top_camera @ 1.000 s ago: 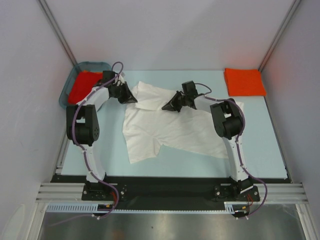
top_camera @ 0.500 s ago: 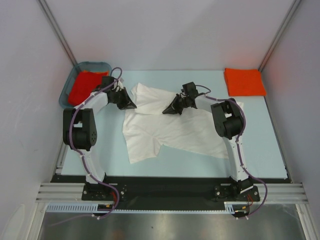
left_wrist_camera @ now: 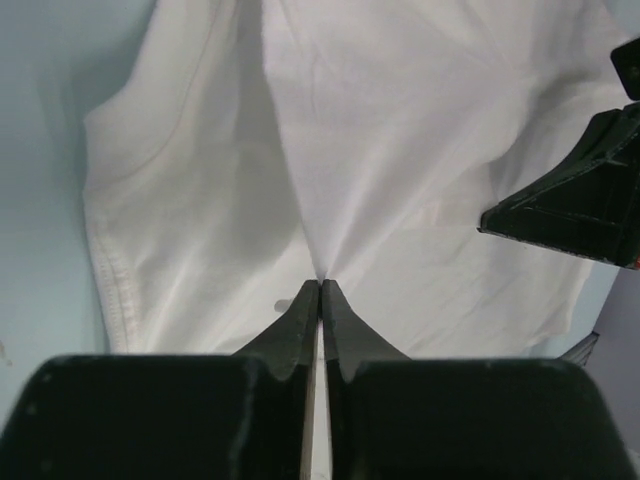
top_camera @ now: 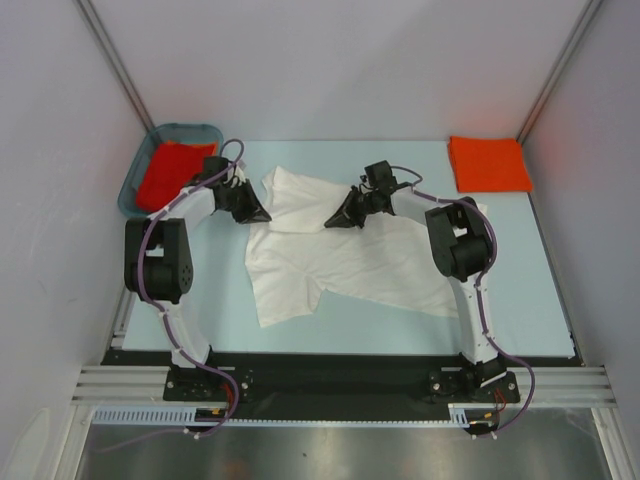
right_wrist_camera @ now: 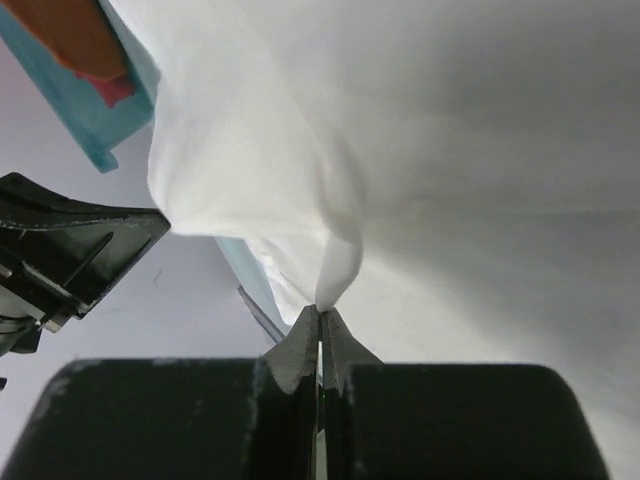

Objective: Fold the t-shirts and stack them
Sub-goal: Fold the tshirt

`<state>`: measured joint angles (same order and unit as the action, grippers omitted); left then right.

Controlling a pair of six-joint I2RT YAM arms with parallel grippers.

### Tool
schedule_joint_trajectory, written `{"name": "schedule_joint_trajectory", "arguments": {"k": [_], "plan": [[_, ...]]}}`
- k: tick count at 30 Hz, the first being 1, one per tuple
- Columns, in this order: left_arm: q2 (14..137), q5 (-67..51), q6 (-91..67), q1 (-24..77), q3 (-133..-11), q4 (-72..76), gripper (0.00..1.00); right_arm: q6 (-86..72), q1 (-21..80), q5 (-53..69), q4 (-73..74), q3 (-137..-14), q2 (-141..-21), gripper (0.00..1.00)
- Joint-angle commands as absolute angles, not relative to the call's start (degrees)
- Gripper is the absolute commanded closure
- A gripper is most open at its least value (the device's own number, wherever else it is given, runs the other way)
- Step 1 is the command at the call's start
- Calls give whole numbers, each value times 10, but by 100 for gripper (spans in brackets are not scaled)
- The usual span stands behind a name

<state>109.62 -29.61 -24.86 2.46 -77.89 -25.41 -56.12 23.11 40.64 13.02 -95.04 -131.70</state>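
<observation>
The white t-shirt (top_camera: 340, 255) lay rumpled in the middle, its far edge bunched up. One orange-red t-shirt (top_camera: 489, 164) sat folded far right; a second orange-red shirt (top_camera: 170, 172), seemingly unfolded, lay far left.

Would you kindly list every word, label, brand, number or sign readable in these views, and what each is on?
None can be read. The white t-shirt shows only plain cloth in all three views, and the folded orange-red shirt and the teal basket bear no legible marking.
</observation>
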Motion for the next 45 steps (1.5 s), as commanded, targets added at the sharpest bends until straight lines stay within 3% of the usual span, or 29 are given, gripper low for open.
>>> {"name": "schedule_joint_trajectory", "arguments": {"k": [1, 3, 4, 5, 7, 8, 12, 13, 16, 18, 20, 26, 34, 45], "plan": [[1056, -258, -229, 16, -770, -259, 89, -527, 230, 419, 189, -958, -1296, 99], [1049, -245, -215, 16, -788, -259, 73, -503, 229, 413, 242, -966, -1292, 87], [1049, -230, -204, 18, -798, -259, 59, -474, 229, 400, 258, -969, -1287, 83], [1054, -228, -200, 17, -811, -258, 54, -461, 226, 392, 284, -973, -1275, 72], [1066, -223, -197, 18, -857, -253, 45, -437, 218, 359, 301, -971, -1252, 61], [1083, -226, -198, 18, -871, -244, 43, -419, 212, 350, 308, -969, -1239, 50], [1178, -212, -187, 22, -999, -206, 37, -372, 168, 317, 324, -976, -1183, 39], [1202, -195, -186, 23, -1032, -214, 28, -360, 157, 316, 334, -980, -1179, 38], [1305, -183, -200, 23, -1167, -236, 30, -353, 109, 321, 335, -974, -1157, 36], [1371, -182, -218, 27, -1261, -245, 44, -343, 88, 324, 335, -965, -1145, 36], [1397, -189, -234, 32, -1293, -234, 50, -335, 63, 329, 331, -949, -1133, 36], [1415, -202, -287, 41, -1285, -179, 41, -315, -15, 337, 332, -908, -1103, 36], [1430, -157, -303, 54, -1275, -196, 50, -299, -102, 346, 330, -894, -1084, 36], [1456, -129, -339, 59, -1293, -202, 49, -290, -195, 345, 330, -880, -1063, 36]]}}
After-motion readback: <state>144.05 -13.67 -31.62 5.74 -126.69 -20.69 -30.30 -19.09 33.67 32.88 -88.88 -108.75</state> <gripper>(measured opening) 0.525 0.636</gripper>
